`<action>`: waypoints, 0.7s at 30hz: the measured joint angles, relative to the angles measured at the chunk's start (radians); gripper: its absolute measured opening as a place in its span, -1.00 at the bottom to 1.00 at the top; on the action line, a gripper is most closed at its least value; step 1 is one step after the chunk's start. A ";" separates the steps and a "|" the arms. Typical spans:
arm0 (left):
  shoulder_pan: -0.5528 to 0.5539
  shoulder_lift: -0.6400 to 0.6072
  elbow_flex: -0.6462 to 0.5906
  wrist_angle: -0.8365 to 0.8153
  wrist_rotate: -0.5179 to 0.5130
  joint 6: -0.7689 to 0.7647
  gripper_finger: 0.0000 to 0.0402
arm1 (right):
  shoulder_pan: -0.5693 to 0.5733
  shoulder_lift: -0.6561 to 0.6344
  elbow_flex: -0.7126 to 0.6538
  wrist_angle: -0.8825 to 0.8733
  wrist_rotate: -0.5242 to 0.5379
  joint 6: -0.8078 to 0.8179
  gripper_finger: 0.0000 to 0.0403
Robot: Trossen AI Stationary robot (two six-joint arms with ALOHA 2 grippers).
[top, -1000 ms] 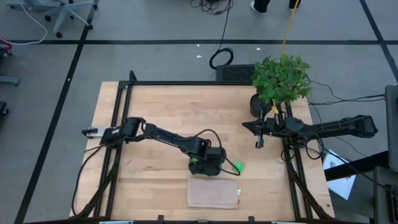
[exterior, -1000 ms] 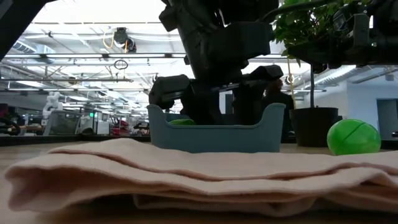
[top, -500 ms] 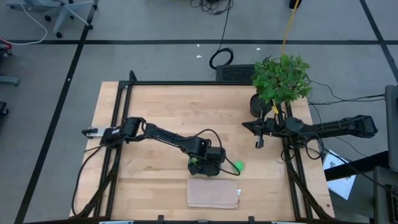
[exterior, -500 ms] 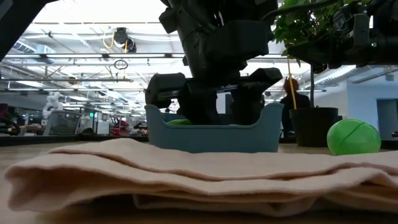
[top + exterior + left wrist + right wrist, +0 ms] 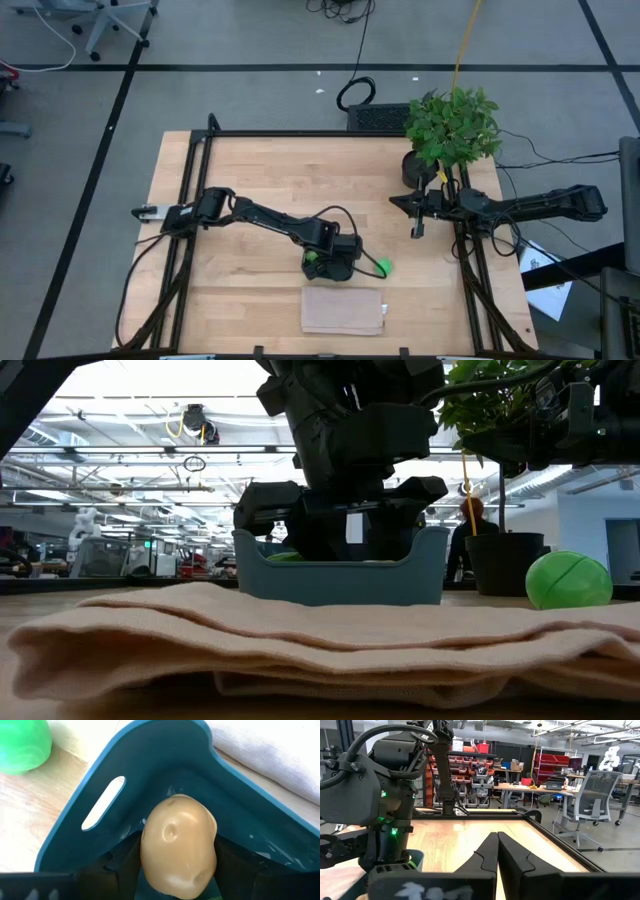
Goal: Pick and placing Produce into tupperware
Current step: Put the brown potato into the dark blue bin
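Observation:
The teal tupperware [image 5: 340, 580] stands on the table just beyond the tan cloth [image 5: 300, 640]. My left gripper [image 5: 330, 262] reaches down into it and is shut on a yellow-tan rounded piece [image 5: 179, 851]. A lime-green piece [image 5: 290, 557] lies inside the container near its left wall. The bright green ball [image 5: 383, 267] rests on the table just right of the container and also shows in the left wrist view [image 5: 20, 745]. My right gripper [image 5: 417, 232] is shut and empty, far off by the potted plant. My left gripper pinches the yellow-tan piece by its two opposite sides [image 5: 147, 865] between its two fingers [image 5: 125, 867]. The fingers come from above, pointing down into the container near a corner with a handle slot [image 5: 102, 802]. Whether the piece rests on the container's floor, I cannot tell.
The folded tan cloth [image 5: 343, 311] lies near the table's front edge, right in front of the container. A leafy potted plant [image 5: 450, 130] stands at the far right. Black frame rails run along the table's left [image 5: 190, 230] and right sides.
My left gripper has stayed over the container with the yellow-tan piece between its fingers. The container has slid a little along the table toward its left edge.

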 joint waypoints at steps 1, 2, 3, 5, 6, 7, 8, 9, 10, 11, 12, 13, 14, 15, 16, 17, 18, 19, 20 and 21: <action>0.000 0.000 0.000 0.000 -0.001 0.000 0.05 | 0.000 0.000 0.000 0.000 0.000 0.000 -1.00; 0.000 0.000 0.000 0.000 -0.001 0.000 0.05 | 0.000 0.000 0.000 0.000 0.000 0.000 -1.00; 0.000 0.000 0.000 0.000 -0.001 0.000 0.05 | 0.000 0.000 0.000 0.000 0.000 0.001 -1.00; 0.000 0.000 0.000 0.001 -0.001 -0.002 0.05 | 0.000 0.000 0.000 0.000 0.000 0.003 -1.00; 0.000 0.000 0.000 0.001 -0.001 -0.005 0.05 | 0.000 0.000 0.000 0.000 0.000 0.003 -1.00; 0.000 0.000 0.000 0.002 -0.003 -0.007 0.05 | 0.000 0.000 0.000 0.000 0.000 0.003 -1.00; 0.000 0.000 0.000 0.002 -0.006 -0.012 0.05 | 0.000 0.000 0.000 0.000 0.000 0.003 -1.00; 0.000 0.000 0.000 0.002 -0.012 -0.016 0.05 | 0.000 0.000 0.000 0.000 0.000 0.003 -1.00; 0.000 0.000 0.000 0.003 -0.015 -0.021 0.05 | 0.000 0.000 0.000 0.000 0.000 0.003 -1.00; 0.000 0.000 0.000 0.003 -0.016 -0.025 0.05 | 0.000 0.000 0.000 0.000 0.000 0.004 -1.00; 0.000 0.000 0.000 0.003 -0.019 -0.030 0.05 | 0.000 0.000 0.000 0.000 0.000 0.004 -1.00; 0.000 0.000 0.000 0.003 -0.019 -0.034 0.05 | 0.000 0.000 0.000 0.000 0.000 0.004 -1.00; 0.000 0.000 0.000 0.003 -0.020 -0.044 0.05 | 0.000 0.000 0.000 0.000 0.000 0.004 -1.00; 0.000 0.000 0.000 0.003 -0.020 -0.051 0.05 | 0.000 0.000 0.000 0.000 0.000 0.004 -1.00; 0.000 0.000 0.000 0.003 -0.020 -0.060 0.05 | 0.000 0.000 0.000 0.000 0.000 0.004 -1.00; 0.000 0.000 0.000 0.004 -0.021 -0.070 0.05 | 0.000 0.000 0.000 0.000 0.000 0.004 -1.00; 0.000 0.000 0.000 0.003 -0.020 -0.078 0.05 | 0.000 0.000 0.000 0.000 0.000 0.004 -1.00; 0.000 0.000 0.000 0.003 -0.020 -0.087 0.05 | 0.000 0.000 0.000 0.000 0.000 0.004 -1.00; 0.000 0.000 0.000 0.003 -0.019 -0.094 0.05 | 0.000 0.000 0.000 0.000 0.000 0.004 -1.00; 0.000 0.000 0.000 0.003 -0.013 -0.098 0.05 | 0.000 0.000 0.000 0.000 0.000 0.004 -1.00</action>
